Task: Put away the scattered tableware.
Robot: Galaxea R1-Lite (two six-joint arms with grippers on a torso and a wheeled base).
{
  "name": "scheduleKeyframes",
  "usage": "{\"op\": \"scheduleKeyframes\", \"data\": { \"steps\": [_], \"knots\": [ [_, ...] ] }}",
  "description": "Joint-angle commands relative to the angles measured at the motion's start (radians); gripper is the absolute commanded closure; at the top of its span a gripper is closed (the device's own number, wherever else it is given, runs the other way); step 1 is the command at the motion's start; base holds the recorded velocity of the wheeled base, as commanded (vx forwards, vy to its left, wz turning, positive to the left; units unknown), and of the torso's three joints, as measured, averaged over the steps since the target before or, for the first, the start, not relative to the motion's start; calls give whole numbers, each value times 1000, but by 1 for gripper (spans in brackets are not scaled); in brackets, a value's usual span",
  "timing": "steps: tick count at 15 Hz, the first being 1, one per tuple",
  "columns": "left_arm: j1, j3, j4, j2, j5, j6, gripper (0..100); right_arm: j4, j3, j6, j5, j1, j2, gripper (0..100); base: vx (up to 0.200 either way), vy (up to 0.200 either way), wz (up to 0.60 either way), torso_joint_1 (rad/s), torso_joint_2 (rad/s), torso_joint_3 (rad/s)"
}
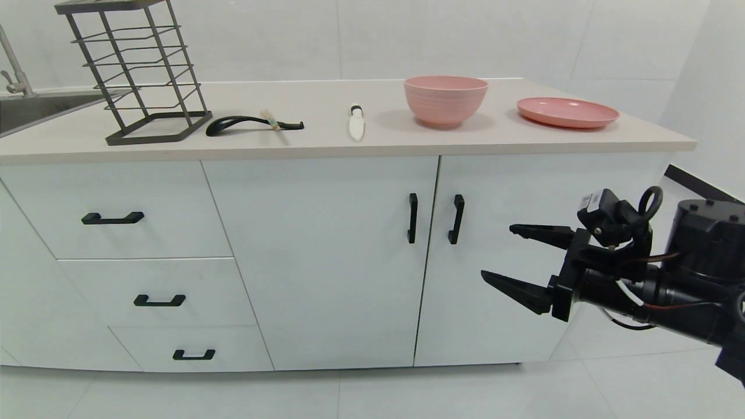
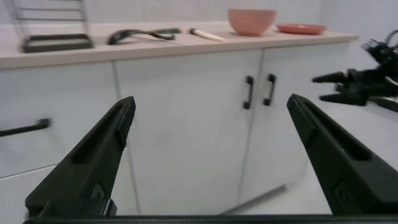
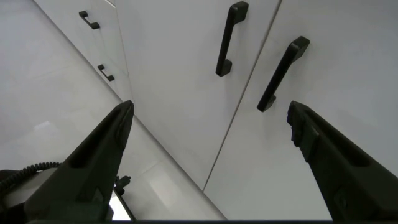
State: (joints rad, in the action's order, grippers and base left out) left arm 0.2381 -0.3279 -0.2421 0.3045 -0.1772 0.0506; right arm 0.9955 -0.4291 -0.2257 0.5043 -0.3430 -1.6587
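Right gripper (image 1: 497,251) is held spread and empty at four o'clock. The pink bowl (image 1: 446,100) is seen at one o'clock on the counter (image 1: 326,105). Height should be gained first, then the rim approached squarely.

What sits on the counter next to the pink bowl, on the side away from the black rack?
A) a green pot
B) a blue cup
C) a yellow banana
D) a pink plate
D: a flat pink plate lies on the counter just beyond the pink bowl, near the counter's right end.
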Motion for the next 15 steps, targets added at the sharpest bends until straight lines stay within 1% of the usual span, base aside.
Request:
{"op": "scheduleKeyframes", "data": {
  "steps": [1, 2, 3, 4, 5, 6, 8, 9, 10, 11, 12, 13, 15],
  "knots": [
    [150, -16, -88, 271, -25, 2, 0, 0, 6, 0, 0, -1, 11, 0, 0, 0, 0, 0, 0, 0],
    [167, -16, -111, 297, -27, 2, 0, 0, 7, 0, 0, -1, 11, 0, 0, 0, 0, 0, 0, 0],
    [167, -16, -111, 297, -27, 2, 0, 0, 7, 0, 0, -1, 11, 0, 0, 0, 0, 0, 0, 0],
    [283, 20, -263, 453, -47, 3, 0, 0, 3, 2, 0, 1, 7, 0, 0, 0, 0, 0, 0, 0],
    [314, 33, -313, 496, -114, -3, 0, 0, 0, 2, 0, 1, 0, 0, 0, 0, 0, 0, 0, 0],
    [320, 41, -338, 533, -205, -20, 0, 0, -5, 2, 2, -1, -13, 0, 0, 0, 0, 0, 0, 0],
    [313, 41, -341, 604, -354, -84, 0, 2, -10, 2, 8, 1, -39, 0, 0, 0, 0, 0, 0, 0],
    [314, 38, -342, 640, -392, -114, 0, 2, -17, 2, 8, 1, -55, 0, 0, 0, 0, 0, 0, 0],
    [314, 30, -347, 697, -426, -161, 0, 2, -33, 2, 8, 1, -76, 0, 0, 0, 0, 0, 0, 0],
    [317, 26, -356, 745, -441, -204, 0, 2, -43, 2, 8, 1, -92, 0, 0, 0, 0, 0, 0, 0],
    [322, 21, -390, 832, -453, -273, 0, 2, -60, 2, 11, -1, -113, 0, 0, 0, 0, 0, 0, 0],
    [323, 21, -430, 894, -466, -307, 0, 2, -66, 2, 13, -2, -121, 0, 0, 0, 0, 0, 0, 0],
    [326, 6, -503, 990, -504, -331, 0, 3, -69, 2, 14, -1, -141, 0, 0, 0, 0, 0, 0, 0]
  ]
}}
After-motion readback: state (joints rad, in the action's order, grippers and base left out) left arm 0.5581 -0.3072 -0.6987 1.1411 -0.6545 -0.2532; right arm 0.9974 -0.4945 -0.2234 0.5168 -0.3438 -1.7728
